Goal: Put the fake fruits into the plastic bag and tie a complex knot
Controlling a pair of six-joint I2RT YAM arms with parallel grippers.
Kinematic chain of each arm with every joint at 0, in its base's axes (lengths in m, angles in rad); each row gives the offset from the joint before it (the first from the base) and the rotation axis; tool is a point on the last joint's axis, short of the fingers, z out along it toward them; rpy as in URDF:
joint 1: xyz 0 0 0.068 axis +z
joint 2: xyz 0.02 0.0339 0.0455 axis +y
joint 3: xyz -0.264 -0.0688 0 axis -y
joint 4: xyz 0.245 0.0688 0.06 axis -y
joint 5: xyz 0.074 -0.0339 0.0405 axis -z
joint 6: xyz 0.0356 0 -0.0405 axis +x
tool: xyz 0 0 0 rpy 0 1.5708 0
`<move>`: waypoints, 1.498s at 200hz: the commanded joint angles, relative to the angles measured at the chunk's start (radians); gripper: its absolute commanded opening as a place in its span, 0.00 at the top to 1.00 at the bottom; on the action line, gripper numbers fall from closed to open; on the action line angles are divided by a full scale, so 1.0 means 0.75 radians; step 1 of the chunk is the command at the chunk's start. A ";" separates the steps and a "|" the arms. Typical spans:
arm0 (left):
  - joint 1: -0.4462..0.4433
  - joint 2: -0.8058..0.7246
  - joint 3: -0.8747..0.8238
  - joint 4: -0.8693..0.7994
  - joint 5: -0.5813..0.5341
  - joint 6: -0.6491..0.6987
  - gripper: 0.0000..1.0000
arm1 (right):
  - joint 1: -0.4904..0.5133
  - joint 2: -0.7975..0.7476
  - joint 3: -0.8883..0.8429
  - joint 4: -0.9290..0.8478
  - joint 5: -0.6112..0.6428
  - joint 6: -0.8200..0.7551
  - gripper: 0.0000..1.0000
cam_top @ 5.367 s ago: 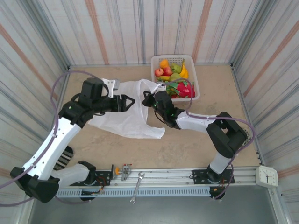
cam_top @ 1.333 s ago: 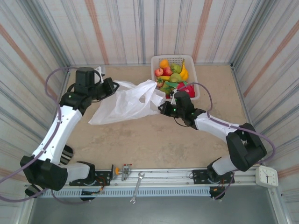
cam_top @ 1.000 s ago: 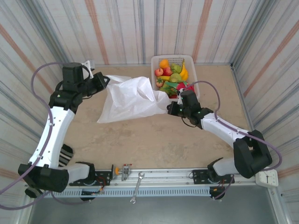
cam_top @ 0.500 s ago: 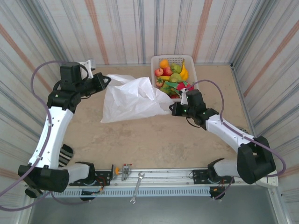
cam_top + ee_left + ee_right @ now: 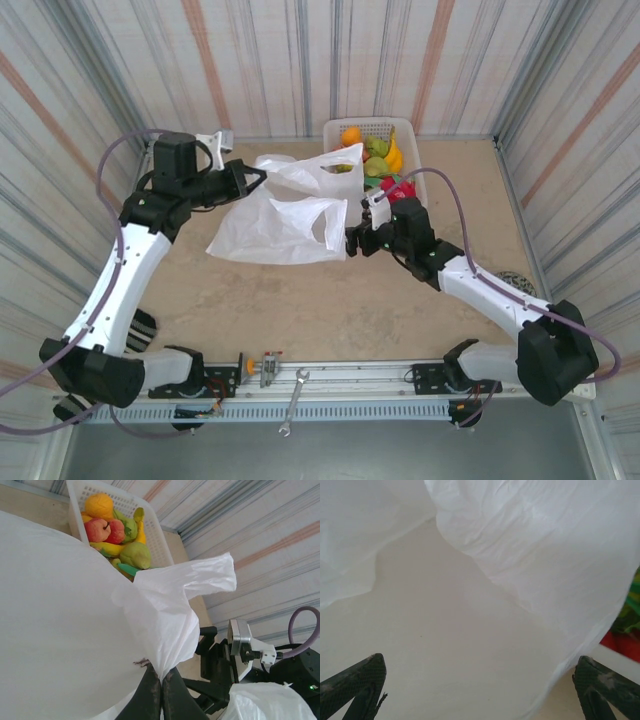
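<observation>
- Left fingers [image 5: 148, 700] pinched shut on plastic bag [image 5: 280, 228] — thin fold.
- Right fingers [image 5: 362, 677] spread open, just beside bag's handle edge.
- Fake fruits [image 5: 111, 530] sit in basket [image 5: 152, 532].

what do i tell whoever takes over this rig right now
Left gripper: jaws shut on an edge of the plastic bag, holding it up.
Right gripper: jaws open at the bag's other side, gripping nothing.
Fake fruits lie in the white basket; none are bagged.
Done: bag picked up and spread.
Left: keep its mouth open, load the fruits, then tie it shut.
</observation>
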State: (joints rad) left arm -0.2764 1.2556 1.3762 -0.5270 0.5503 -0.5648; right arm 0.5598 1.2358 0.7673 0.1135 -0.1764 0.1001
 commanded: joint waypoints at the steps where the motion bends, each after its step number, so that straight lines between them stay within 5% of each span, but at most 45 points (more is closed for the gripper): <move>1: -0.004 0.002 0.030 -0.022 -0.003 0.028 1.00 | -0.033 -0.013 0.081 -0.007 0.106 -0.120 0.01; 47: -0.001 -0.011 0.026 -0.055 -0.092 0.005 1.00 | -0.206 -0.158 0.093 -0.203 -0.162 -0.013 0.01; 94: 0.029 -0.056 -0.131 0.117 -0.144 -0.261 1.00 | -0.316 -0.288 0.210 -0.611 -0.559 0.004 0.01; 139: 0.029 -0.074 -0.227 0.193 -0.171 -0.443 1.00 | -0.525 -0.320 0.287 -0.683 -0.729 0.145 0.01; 191: 0.029 -0.149 -0.379 0.329 -0.250 -0.610 1.00 | -0.671 -0.080 0.458 -0.861 -0.498 0.082 0.01; 299: 0.032 -0.156 -0.367 0.338 -0.246 -0.656 1.00 | -0.523 0.643 1.048 -1.189 0.021 -0.936 0.01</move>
State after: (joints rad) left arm -0.2588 1.1591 1.0992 -0.2863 0.3721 -1.0416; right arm 0.1295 1.6531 1.4860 -0.6952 -0.2459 -0.3298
